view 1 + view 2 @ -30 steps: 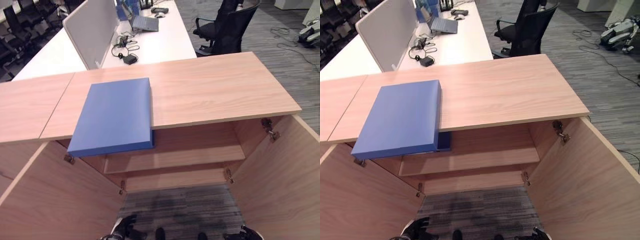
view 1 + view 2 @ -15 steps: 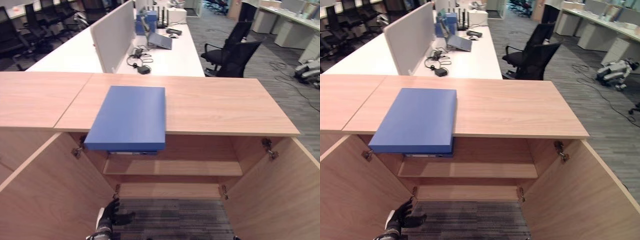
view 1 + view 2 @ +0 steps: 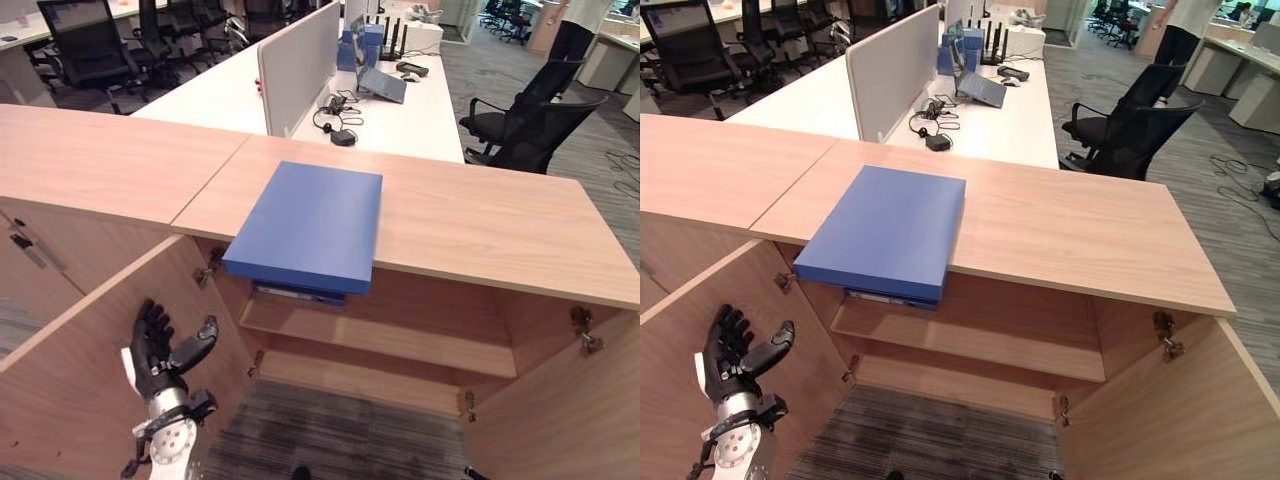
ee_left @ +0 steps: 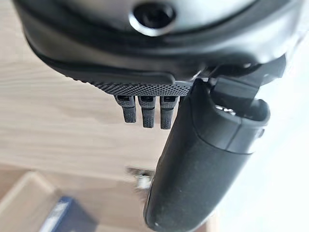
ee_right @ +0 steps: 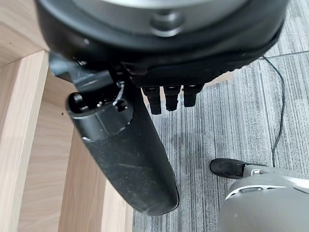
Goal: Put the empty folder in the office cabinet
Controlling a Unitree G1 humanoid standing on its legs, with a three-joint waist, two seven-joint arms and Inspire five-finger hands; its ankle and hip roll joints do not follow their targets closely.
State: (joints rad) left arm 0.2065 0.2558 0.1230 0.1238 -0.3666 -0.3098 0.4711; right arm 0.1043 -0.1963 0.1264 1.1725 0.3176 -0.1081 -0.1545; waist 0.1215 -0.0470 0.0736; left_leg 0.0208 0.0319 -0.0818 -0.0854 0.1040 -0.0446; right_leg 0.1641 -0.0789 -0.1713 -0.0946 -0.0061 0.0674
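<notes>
Your flat blue rectangular folder [image 3: 307, 225] is lying on the light wooden top [image 3: 480, 215] of the open office cabinet, its near edge overhanging the opening above the upper wooden shelf [image 3: 400, 340]; your left hand [image 3: 160, 345] is held up in front of the open left cabinet door [image 3: 90, 380], fingers straight and spread, holding nothing, well apart from the folder; your right hand [image 5: 140, 140] is showing above grey carpet [image 5: 241, 121], fingers relaxed and gripping nothing.
</notes>
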